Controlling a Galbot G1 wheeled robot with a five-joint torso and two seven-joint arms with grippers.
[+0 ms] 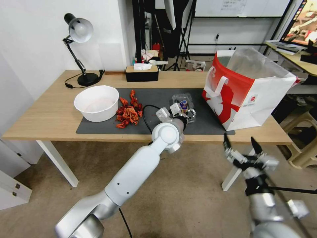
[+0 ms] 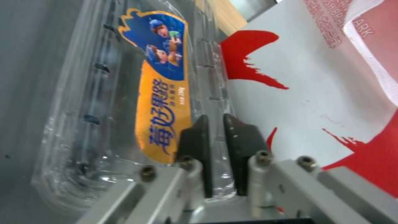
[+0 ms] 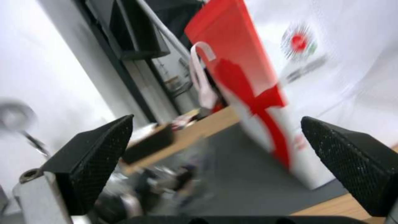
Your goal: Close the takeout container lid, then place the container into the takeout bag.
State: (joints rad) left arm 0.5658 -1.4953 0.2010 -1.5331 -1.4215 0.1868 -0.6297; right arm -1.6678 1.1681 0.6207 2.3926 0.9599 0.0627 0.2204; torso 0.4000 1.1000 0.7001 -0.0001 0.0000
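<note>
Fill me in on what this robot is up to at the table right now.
The left tool is shut on an edge of the clear takeout container, which sits on the dark mat between the crayfish pile and the takeout bag. The labelled lid fills much of the left wrist view. The bag stands upright and open to the container's right. The right tool hangs open in front of the table edge, below the bag, holding nothing.

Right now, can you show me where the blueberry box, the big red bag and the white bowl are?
takeout container (image 1: 182, 100): head view, on its clear top.
takeout bag (image 1: 261, 89): head view, on its white side panel.
white bowl (image 1: 96, 109): head view, on its outer wall.
</note>
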